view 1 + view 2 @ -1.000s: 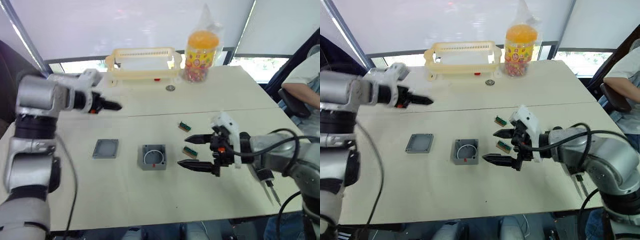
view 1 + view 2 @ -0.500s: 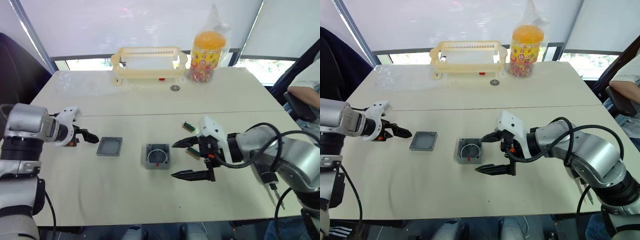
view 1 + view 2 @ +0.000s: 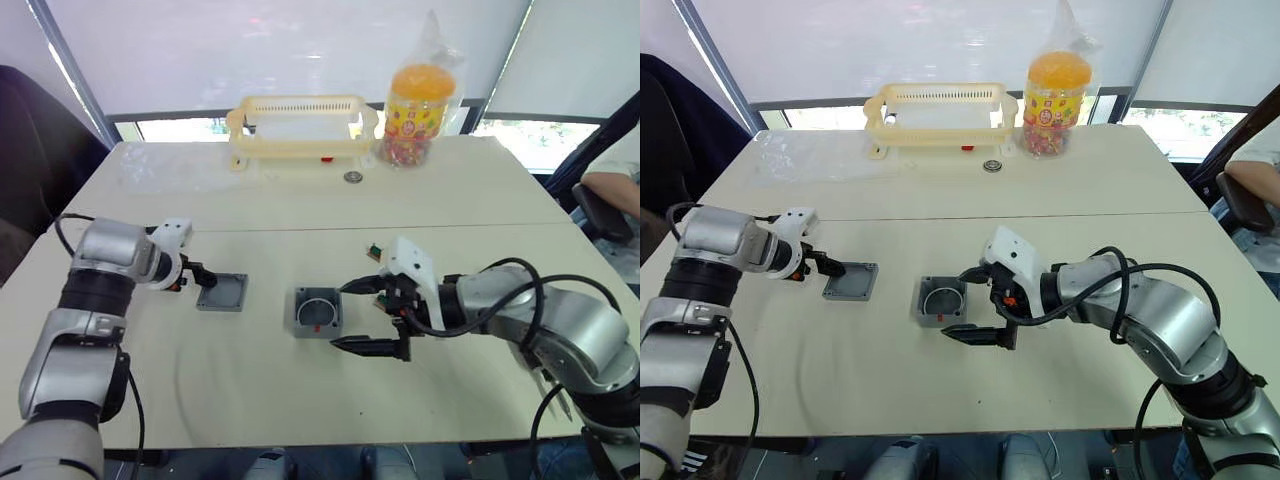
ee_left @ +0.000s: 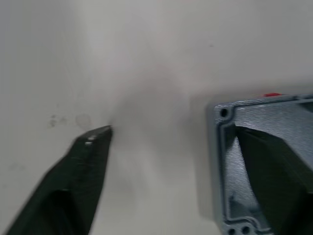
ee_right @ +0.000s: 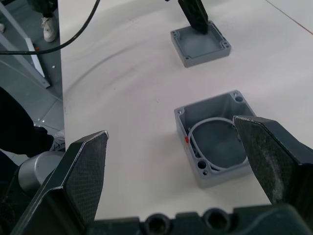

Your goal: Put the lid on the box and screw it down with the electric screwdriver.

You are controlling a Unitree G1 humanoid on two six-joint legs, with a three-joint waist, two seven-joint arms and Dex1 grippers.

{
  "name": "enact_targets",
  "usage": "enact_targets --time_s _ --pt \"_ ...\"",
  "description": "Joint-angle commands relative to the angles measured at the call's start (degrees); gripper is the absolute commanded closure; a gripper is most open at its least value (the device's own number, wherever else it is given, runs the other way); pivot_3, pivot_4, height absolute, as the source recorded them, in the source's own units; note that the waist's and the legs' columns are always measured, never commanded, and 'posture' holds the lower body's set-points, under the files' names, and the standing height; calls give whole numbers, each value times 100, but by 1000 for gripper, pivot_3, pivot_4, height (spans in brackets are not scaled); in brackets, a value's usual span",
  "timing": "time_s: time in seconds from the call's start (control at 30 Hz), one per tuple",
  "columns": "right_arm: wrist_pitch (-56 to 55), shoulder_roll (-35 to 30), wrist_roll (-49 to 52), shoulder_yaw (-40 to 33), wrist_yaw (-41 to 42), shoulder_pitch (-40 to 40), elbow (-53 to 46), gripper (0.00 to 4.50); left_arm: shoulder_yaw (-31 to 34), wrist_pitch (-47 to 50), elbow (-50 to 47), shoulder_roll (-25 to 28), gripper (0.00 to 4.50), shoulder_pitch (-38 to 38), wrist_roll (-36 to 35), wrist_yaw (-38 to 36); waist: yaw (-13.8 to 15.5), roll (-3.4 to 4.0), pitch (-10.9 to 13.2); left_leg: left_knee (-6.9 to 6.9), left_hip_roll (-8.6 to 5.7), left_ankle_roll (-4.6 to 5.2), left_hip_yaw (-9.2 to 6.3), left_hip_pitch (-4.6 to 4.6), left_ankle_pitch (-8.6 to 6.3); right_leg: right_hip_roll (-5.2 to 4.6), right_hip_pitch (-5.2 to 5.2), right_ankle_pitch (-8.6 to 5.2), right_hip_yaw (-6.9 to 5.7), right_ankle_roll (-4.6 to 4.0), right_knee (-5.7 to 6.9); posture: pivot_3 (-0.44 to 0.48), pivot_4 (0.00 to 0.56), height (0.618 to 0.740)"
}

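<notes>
The left gripper (image 3: 828, 267) sits at the lid (image 3: 851, 282), its fingers spread across one edge with nothing gripped yet, probably to pick it up. The right gripper (image 3: 975, 305) hangs wide open and empty beside the uncovered box (image 3: 938, 301), likely ready to steady it. Both parts lie near each other on a pale table (image 3: 840, 380) by bright windows; the electric screwdriver (image 3: 552, 386) hangs at the right edge.

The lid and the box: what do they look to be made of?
The lid: probably moulded grey plastic, matt, with a raised rim and corner screw holes. The box: apparently the same matt grey plastic, with moulded corner bosses, thin even walls and a pale ring inside, perhaps a seal.
</notes>
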Motion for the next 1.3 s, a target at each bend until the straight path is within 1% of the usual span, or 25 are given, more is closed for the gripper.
enact_targets --time_s 0.03,0.13,0.17,0.2,0.27,0.33,0.4,0.43,0.47,0.5,0.6,0.67,0.7,0.77,0.87,0.97,1.03,1.13,1.3 --pt "37 98 44 -245 -206 61 -232 0 -17 176 -22 -142 2400 121 4 105 -2 7 -6 0 0 0 1 2 0 0 2 0 0 0 0 0 150 740" --pt "40 118 35 -281 -294 122 -223 0 120 492 -324 -228 3785 228 -53 193 -11 9 -9 0 0 0 -1 9 0 0 9 0 -1 0 1 0 150 740" --pt "31 124 29 -286 -313 132 -205 0 186 571 -407 -256 4311 265 -63 231 -28 9 -9 0 0 0 -1 10 0 0 10 0 -1 0 1 0 150 740" --pt "6 136 10 -293 -333 148 -157 0 314 627 -523 -286 4469 324 -60 304 -39 10 -10 0 0 0 -1 11 0 0 11 0 -1 0 2 0 150 740" --pt "-45 135 -14 -328 -341 201 -93 0 576 674 -705 -364 4469 414 -51 458 -44 11 -11 0 1 0 -2 12 0 0 10 0 -1 0 3 0 150 740" --pt "-79 310 77 -516 -424 204 96 0 1042 554 -955 -400 4469 471 -92 570 -48 11 -11 0 1 0 -2 13 0 1 10 0 -1 0 3 0 150 740" --pt "-20 673 273 -827 -642 63 405 0 1533 315 -1175 -447 4469 497 -95 740 -45 8 -9 -1 2 -1 -2 13 1 2 10 1 0 -1 3 0 150 740" --pt "-7 837 383 -983 -695 -109 603 0 1887 151 -1360 -468 4469 487 -156 804 -44 7 -9 0 3 -4 -5 12 2 3 10 2 -1 -3 3 0 150 740" --pt "31 1048 510 -1165 -802 -324 859 0 2300 143 -1535 -515 4469 430 -242 863 -50 5 -6 -1 4 -6 -7 10 3 4 7 3 -1 -5 2 0 150 740" --pt "60 1168 591 -1286 -857 -459 1025 0 2578 169 -1672 -572 4469 398 -316 924 -55 -3 -2 -1 4 -9 -6 5 5 4 0 6 0 -8 3 0 150 740" --pt "152 1503 724 -1449 -973 -995 1607 0 3183 -214 -2389 -775 4469 348 -613 986 -48 -3 -2 -1 7 -17 -7 -7 10 5 -16 11 -1 -14 2 0 150 740" --pt "185 1847 734 -1450 -1089 -1492 2152 0 3597 -806 -2937 -1041 4469 271 -837 1091 -47 -3 -2 -4 7 -23 -6 -8 12 5 -17 11 -1 -14 -3 0 150 740" --pt "166 2041 667 -1419 -1167 -1750 2459 0 3693 -1176 -3194 -1169 4469 262 -892 1160 -43 -3 -2 -4 7 -27 -6 -8 14 4 -16 11 -1 -14 -3 0 150 740" --pt "62 2384 480 -1324 -1269 -2208 3026 0 3748 -1914 -3615 -1434 4469 277 -955 1297 -53 -3 -2 -4 7 -52 -4 -8 28 3 -16 12 0 -14 -4 0 150 740" --pt "-263 2814 66 -1137 -1321 -2775 3840 0 3499 -2725 -4104 -1762 4469 392 -955 1455 -62 -2 -2 -11 7 -55 0 -8 30 3 -21 13 1 -16 -2 0 150 740" --pt "-699 3107 -340 -1008 -1268 -3246 4662 0 3225 -3215 -4428 -2055 4469 544 -1007 1561 -66 -3 -2 -14 6 -55 4 -8 30 4 -25 13 3 -16 -2 0 150 740" --pt "-931 3193 -554 -972 -1174 -3455 5051 0 3092 -3415 -4518 -2178 4469 660 -1067 1582 -62 -2 -2 -13 4 -55 8 -8 30 4 -25 13 6 -16 -2 0 150 740" --pt "-1076 3306 -639 -1033 -1044 -3688 5333 0 2939 -3666 -4534 -2261 4469 832 -1135 1615 -68 -2 -2 -13 2 -55 7 -9 30 5 -25 13 6 -16 -2 0 150 740" --pt "-998 3404 -585 -1194 -942 -3853 5391 0 2817 -3961 -4401 -2336 4469 986 -1249 1671 -84 -2 -2 -14 2 -54 7 -12 30 11 -32 13 6 -16 0 0 150 740"
